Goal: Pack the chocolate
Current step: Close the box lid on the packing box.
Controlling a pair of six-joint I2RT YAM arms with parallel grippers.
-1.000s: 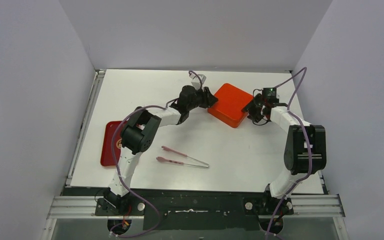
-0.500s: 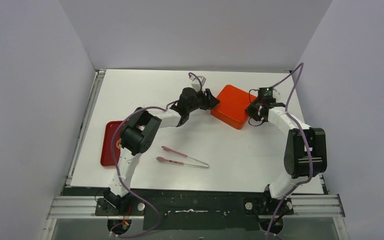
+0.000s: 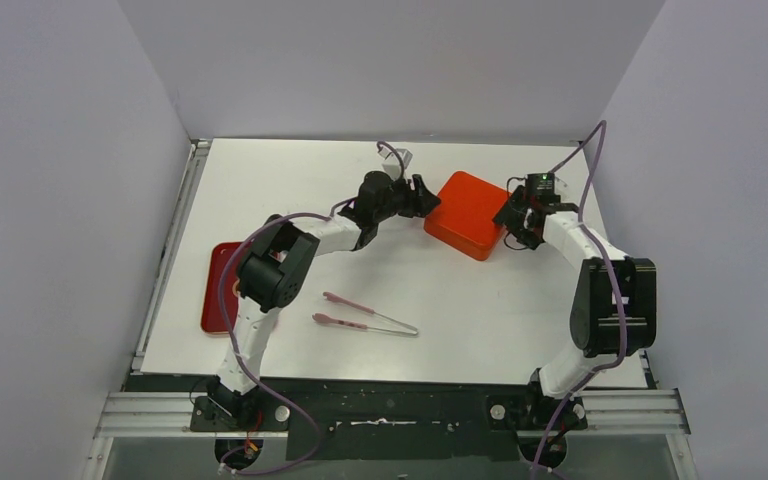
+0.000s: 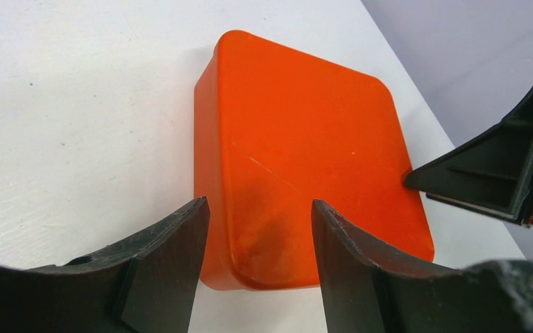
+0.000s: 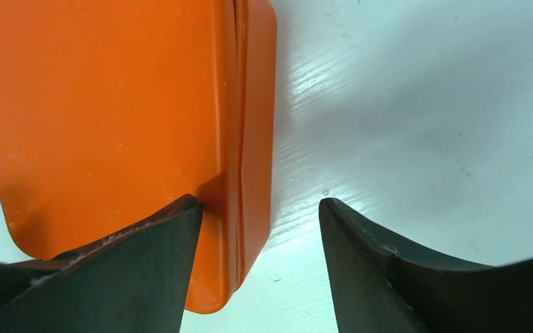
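No chocolate shows in any view. A closed orange box [image 3: 468,213] with its flat lid on sits at the back right of the white table. My left gripper [image 3: 422,194] is open and empty just off the box's left corner; the box [image 4: 298,139] fills the left wrist view beyond the gripper [image 4: 259,203]. My right gripper [image 3: 513,222] is open at the box's right edge. In the right wrist view the right gripper [image 5: 259,202] straddles that edge, one finger over the lid [image 5: 111,104], the other over bare table. The right gripper's finger [image 4: 500,173] shows in the left wrist view.
Pink tongs [image 3: 365,315] lie on the table in front of the left arm. A red tray [image 3: 218,290] sits at the table's left edge, partly behind the left arm. Grey walls close in the back and both sides.
The orange box has shifted a little to the right. My right gripper has moved right with it; my left gripper has hardly moved.
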